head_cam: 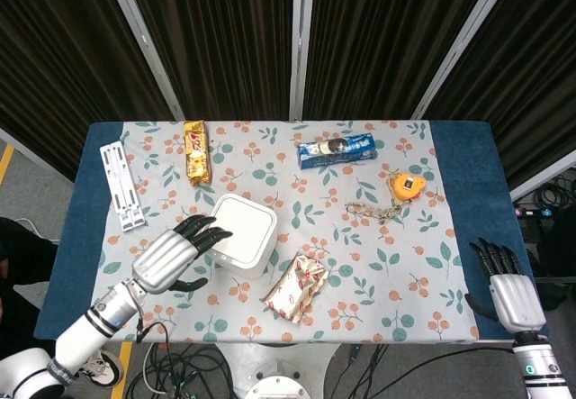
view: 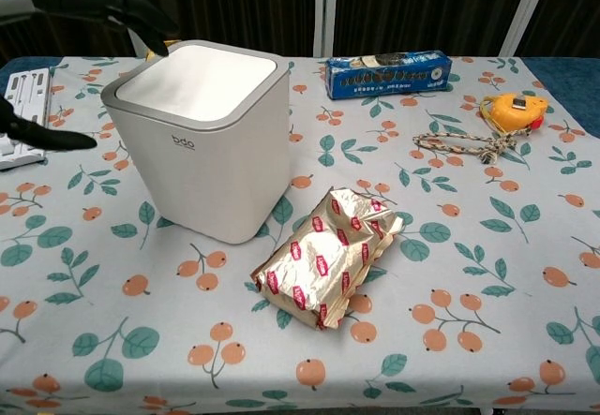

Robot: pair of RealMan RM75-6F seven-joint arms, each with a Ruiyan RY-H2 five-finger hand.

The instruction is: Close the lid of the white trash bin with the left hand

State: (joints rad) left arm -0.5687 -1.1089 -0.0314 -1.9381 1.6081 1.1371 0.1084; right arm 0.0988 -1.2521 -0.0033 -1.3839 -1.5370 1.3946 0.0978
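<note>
The white trash bin [head_cam: 243, 234] [view: 204, 139] stands left of the table's middle, its lid [view: 202, 82] lying flat and closed on top. My left hand [head_cam: 169, 257] [view: 98, 3] hovers at the bin's left side, fingers spread and dark fingertips just above the lid's left edge, holding nothing. In the chest view it clears the lid. My right hand [head_cam: 506, 289] rests at the table's front right corner, fingers apart and empty; the chest view does not show it.
A gold snack packet [head_cam: 294, 286] [view: 328, 254] lies just right of the bin. A blue biscuit pack [head_cam: 337, 149], orange tape measure [head_cam: 406, 185], braided cord, gold bar [head_cam: 196, 151] and white rack [head_cam: 121, 185] lie around the floral cloth.
</note>
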